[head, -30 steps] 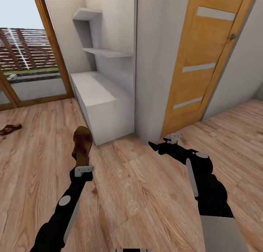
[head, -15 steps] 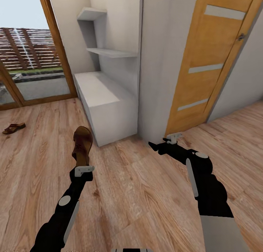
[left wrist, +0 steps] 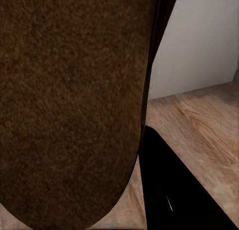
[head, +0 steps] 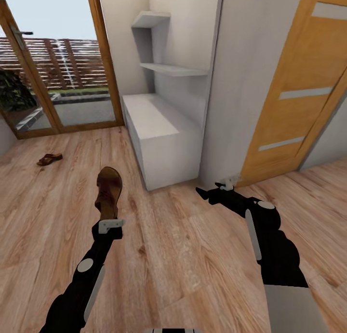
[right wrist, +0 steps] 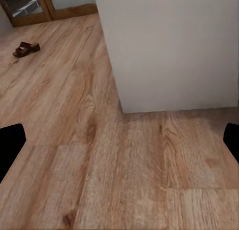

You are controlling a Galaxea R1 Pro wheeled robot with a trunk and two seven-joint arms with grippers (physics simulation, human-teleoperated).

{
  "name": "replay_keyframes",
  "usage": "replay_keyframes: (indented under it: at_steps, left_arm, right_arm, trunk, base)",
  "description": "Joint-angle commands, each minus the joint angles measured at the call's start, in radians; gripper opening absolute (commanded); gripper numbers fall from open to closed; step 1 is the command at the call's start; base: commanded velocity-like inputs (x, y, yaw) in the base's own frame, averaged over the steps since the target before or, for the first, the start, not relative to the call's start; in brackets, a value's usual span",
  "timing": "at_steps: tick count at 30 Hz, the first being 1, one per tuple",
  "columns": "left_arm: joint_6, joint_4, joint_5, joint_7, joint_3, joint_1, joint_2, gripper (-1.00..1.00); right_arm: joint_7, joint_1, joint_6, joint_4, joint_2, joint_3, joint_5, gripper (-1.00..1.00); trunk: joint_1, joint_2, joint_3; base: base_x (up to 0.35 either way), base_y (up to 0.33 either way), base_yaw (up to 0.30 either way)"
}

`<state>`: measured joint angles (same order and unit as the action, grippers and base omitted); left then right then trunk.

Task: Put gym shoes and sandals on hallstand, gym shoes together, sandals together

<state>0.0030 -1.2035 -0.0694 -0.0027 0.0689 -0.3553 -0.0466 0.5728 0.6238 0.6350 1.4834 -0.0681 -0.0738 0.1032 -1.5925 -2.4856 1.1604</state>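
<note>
My left gripper [head: 110, 218] is shut on a dark-brown sandal [head: 109, 191] and holds it upright above the corridor floor [head: 173, 256]. Its tan-brown footbed [left wrist: 69, 105] sits close in the left wrist view, beside one black finger [left wrist: 174, 195]. The other sandal [head: 49, 158] lies flat on the floor near the glass door; the right wrist view has this sandal [right wrist: 26, 48] too. The light-grey hallstand [head: 161, 130] stands ahead against the wall, its near end [right wrist: 169, 45] in front of my open, empty right gripper [head: 205, 194]. The gym shoes are out of view.
A glass patio door with a wooden frame [head: 106, 68] is behind the hallstand at the left. An orange wooden door [head: 299, 97] is at the right, past a grey wall panel [head: 241, 82]. Two floating shelves [head: 168, 69] hang above the bench.
The whole view has swung left, so the hallstand, doors and floor sandal sit further right in the picture. Both arms keep their pose, and the left gripper keeps hold of the sandal.
</note>
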Motion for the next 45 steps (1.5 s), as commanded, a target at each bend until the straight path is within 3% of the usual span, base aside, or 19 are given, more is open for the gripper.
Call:
replay_keyframes:
  at_steps: [1, 23, 45]
  left_arm:
    - [0.000, 0.000, -0.011, -0.002, 0.002, -0.001, -0.001, -1.00]
    - [0.002, 0.000, -0.010, -0.002, 0.002, -0.001, -0.001, -1.00]
    - [0.000, 0.000, -0.010, -0.002, 0.002, -0.001, -0.001, -1.00]
  right_arm:
    - [0.010, 0.001, 0.003, 0.001, -0.001, -0.003, 0.010, 1.00]
    - [0.010, 0.001, 0.003, 0.001, -0.001, -0.002, 0.010, 1.00]
    - [0.010, 0.001, 0.003, 0.001, -0.001, -0.001, 0.010, 1.00]
  trunk:
    - [0.000, 0.000, 0.001]
    - [0.000, 0.000, 0.001]
    - [0.000, 0.000, 0.001]
  base:
    - [0.000, 0.000, 0.277]
    - [0.015, 0.000, 0.277]
    - [0.240, 0.000, 0.277]
